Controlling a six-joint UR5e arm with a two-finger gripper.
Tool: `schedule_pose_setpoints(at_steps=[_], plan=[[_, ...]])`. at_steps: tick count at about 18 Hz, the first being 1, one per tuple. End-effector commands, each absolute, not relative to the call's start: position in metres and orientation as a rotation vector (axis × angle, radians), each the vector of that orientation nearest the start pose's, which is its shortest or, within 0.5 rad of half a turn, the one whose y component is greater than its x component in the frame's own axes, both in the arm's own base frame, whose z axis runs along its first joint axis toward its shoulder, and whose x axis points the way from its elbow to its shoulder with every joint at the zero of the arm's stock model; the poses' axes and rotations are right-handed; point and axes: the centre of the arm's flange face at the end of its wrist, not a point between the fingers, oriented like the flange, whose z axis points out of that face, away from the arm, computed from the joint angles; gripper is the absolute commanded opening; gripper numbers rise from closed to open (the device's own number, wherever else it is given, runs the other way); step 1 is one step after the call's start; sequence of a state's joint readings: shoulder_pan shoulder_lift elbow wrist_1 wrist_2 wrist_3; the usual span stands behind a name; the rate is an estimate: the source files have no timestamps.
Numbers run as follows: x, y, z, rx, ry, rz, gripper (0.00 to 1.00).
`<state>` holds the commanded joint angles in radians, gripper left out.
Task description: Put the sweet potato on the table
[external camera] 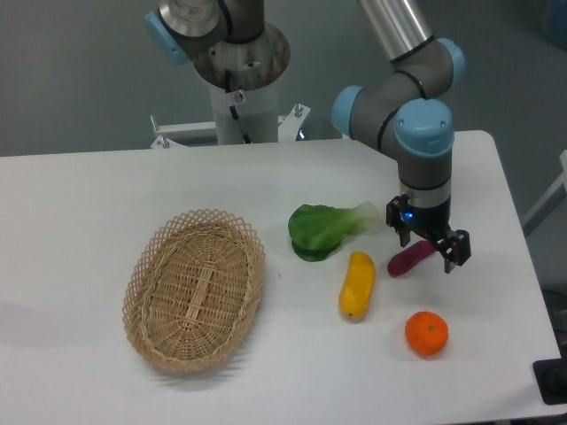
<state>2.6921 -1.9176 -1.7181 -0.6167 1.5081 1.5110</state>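
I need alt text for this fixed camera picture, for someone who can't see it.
A robot arm's gripper straddles a purple sweet potato on a white table, jaws either side. Nearby lie a yellow vegetable, a leafy green, an orange fruit and an empty wicker basket.

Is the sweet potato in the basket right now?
No, the sweet potato is between the fingers of the claw at the table, far right of the empty basket.
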Motion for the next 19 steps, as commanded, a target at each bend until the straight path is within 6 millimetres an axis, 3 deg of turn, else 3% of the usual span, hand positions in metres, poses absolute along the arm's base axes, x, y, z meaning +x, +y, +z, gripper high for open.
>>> schedule_pose_setpoints(at_steps=[5, 11, 14, 19], plan=[[-0.507, 0.38, 0.376, -2.849, 0.602, 0.666, 1.0], [-0.54, 0.315, 0.418, -2.91, 0.871, 0.518, 1.0], [-0.548, 0.285, 0.418, -2.894, 1.046, 0.46, 1.0], [-0.547, 0.285, 0.414, -2.879, 1.092, 0.454, 1.0]])
